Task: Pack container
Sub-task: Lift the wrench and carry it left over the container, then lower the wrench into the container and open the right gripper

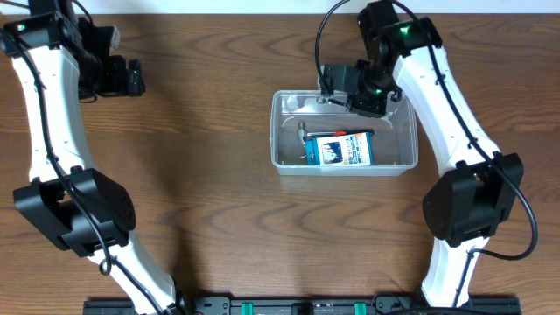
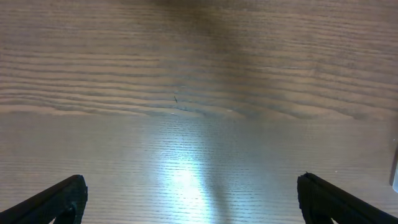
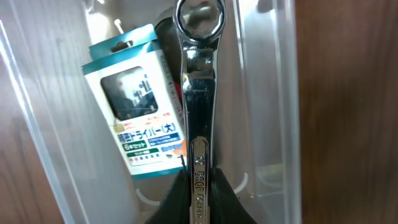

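The container (image 1: 346, 168) is a clear shallow bin at the table's middle. In it lies a blue-and-white card pack (image 1: 339, 150) with a metal tool (image 1: 302, 134) partly under it. My right gripper (image 1: 331, 85) hovers over the middle of the bin's back edge. In the right wrist view the right gripper (image 3: 199, 186) is shut on the shank of a shiny wrench (image 3: 198, 93). The wrench's ring end points over the bin's inside, beside the card pack (image 3: 134, 106) and close to the clear wall (image 3: 267, 93). My left gripper (image 1: 136, 77) is far off at the back left, open (image 2: 189, 199) above bare wood.
The wood table (image 1: 201, 175) surrounds the bin on all sides. A black rail (image 1: 297, 306) runs along the front edge. The right arm's white links (image 1: 446, 114) pass over the bin's right side.
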Available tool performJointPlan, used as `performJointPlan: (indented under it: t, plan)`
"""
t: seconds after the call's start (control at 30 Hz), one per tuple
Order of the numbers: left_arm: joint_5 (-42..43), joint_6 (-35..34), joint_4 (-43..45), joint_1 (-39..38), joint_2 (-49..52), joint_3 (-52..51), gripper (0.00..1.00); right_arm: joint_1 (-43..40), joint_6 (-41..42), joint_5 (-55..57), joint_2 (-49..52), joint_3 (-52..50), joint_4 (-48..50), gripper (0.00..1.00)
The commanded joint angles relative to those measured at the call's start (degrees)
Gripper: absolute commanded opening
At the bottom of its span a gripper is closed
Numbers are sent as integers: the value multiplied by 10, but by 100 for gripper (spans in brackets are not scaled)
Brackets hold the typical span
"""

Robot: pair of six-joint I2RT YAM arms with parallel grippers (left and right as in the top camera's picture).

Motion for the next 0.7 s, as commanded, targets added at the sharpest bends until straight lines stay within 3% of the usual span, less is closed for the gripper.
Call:
performJointPlan:
  t: [0.0,0.4,0.67]
  plan:
    - [5,-1,-2,2,7,-4,98,4,-11,-21,-2,-17,0,1]
    - [5,-1,-2,2,7,-4,98,4,-11,-24,-2,-120,24,3]
    - [5,-1,-2,2,7,-4,98,4,1,-25,-2,-158,62,19]
